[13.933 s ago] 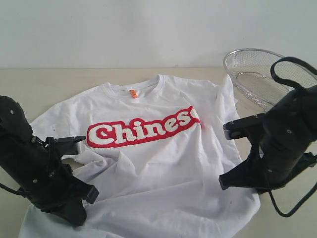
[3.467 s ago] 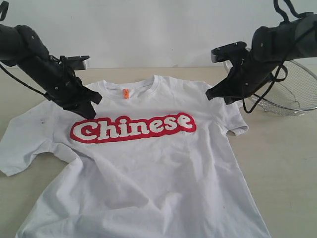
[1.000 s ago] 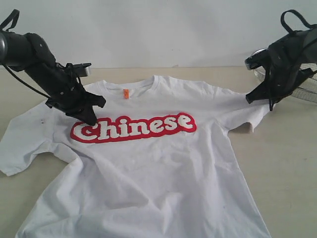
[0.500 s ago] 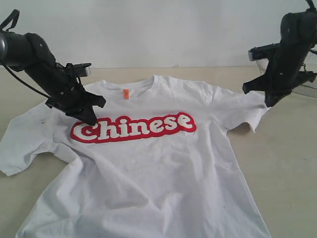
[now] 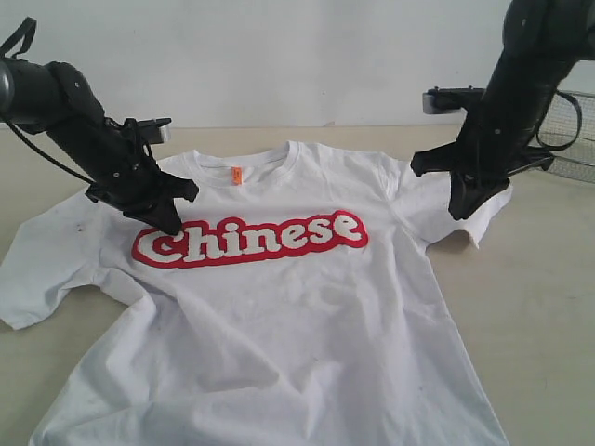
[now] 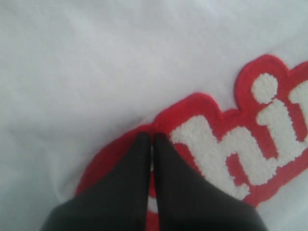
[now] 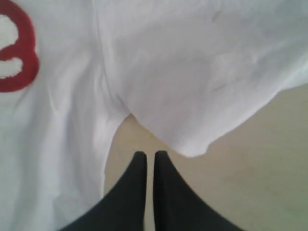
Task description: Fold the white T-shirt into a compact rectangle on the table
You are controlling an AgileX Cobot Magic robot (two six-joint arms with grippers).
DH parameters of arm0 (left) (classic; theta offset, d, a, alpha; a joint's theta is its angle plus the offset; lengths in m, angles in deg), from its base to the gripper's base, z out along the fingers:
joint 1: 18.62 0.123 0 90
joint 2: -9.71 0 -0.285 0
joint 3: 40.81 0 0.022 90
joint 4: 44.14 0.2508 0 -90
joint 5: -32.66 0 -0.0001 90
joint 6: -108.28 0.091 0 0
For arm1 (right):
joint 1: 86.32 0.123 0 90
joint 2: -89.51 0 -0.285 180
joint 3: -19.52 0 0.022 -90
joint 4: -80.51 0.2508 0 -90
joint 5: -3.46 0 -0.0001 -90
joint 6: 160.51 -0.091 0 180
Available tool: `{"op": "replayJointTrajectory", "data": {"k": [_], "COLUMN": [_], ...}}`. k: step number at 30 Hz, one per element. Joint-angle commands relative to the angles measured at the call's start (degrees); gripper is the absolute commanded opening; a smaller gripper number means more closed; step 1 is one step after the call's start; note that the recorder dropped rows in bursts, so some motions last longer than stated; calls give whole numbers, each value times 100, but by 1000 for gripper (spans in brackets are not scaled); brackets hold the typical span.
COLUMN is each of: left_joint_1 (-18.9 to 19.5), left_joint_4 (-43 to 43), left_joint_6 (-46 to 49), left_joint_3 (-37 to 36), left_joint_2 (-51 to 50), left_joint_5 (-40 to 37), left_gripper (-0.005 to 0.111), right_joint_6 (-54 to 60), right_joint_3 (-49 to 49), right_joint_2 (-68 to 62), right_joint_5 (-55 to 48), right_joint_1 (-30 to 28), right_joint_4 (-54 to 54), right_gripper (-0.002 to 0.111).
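The white T-shirt (image 5: pixel 279 316) lies face up and spread out on the table (image 5: pixel 548 307), red "Chinese" lettering (image 5: pixel 251 240) across the chest and an orange neck tag (image 5: pixel 236 176) at the collar. My left gripper (image 5: pixel 173 226) is shut, its tips down on the letter C; the left wrist view has the gripper (image 6: pixel 152 137) on the red patch (image 6: pixel 211 144), no cloth pinched. My right gripper (image 5: pixel 461 212) is shut and empty, hanging over the right sleeve (image 5: pixel 465 204). In the right wrist view the gripper (image 7: pixel 147 155) points at bare table (image 7: pixel 250 183) beside the sleeve hem (image 7: pixel 192 144).
A silver wire-mesh basket (image 5: pixel 572 139) stands at the far right edge of the table, partly behind the right arm. The shirt's left sleeve (image 5: pixel 37 279) lies spread toward the left edge. A white wall runs along the table's back.
The right arm has swung left from beside the basket to above the right sleeve. The left arm has moved from low on the left to the lettering, and the shirt has been spread out flatter.
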Motion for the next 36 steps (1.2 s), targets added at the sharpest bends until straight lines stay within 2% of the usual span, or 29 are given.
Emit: {"op": "replayJointTrajectory", "data": {"k": [1,4,6,7,12,15,19,22,24,26,27,29,36], "left_joint_1": [6,6,6,6,6,6,6,6,6,6,6,6,6], "left_joint_4": [517,276,71,-64,-277,-277,-565,-621,-621,-621,-621,-621,-621], "left_joint_6": [-11,35,234,331,439,439,674,744,744,744,744,744,744], "left_joint_3": [-106,-106,-106,-106,-106,-106,-106,-106,-106,-106,-106,-106,-106], "left_joint_2": [-276,-276,-276,-276,-276,-276,-276,-276,-276,-276,-276,-276,-276], "left_joint_5": [20,-2,-54,-100,-182,-234,-316,-316,-327,-339,-339,-339,-329], "left_gripper": [5,5,5,5,5,5,5,5,5,5,5,5,5], "right_joint_6": [208,591,1135,1651,4099,4612,5697,5697,5697,5685,5624,5527,5301], "right_joint_3": [1549,2575,2923,3080,3196,3196,3196,3196,3196,3196,3196,3196,3196], "right_joint_2": [1028,1349,1360,1311,895,549,-114,-127,-127,-127,-127,-127,-127], "right_joint_5": [1472,2464,2874,2949,2302,1876,644,1020,1268,1323,1336,1336,1916], "right_joint_1": [-281,-605,-867,-1010,-1563,-1943,-2657,-2702,-2702,-2702,-2702,-2702,-2264], "right_joint_4": [636,1132,1840,2523,5211,5820,7357,7387,7387,7387,7387,7375,7332], "right_gripper": [0,0,0,0,0,0,0,1,10,31,46,58,59]}}
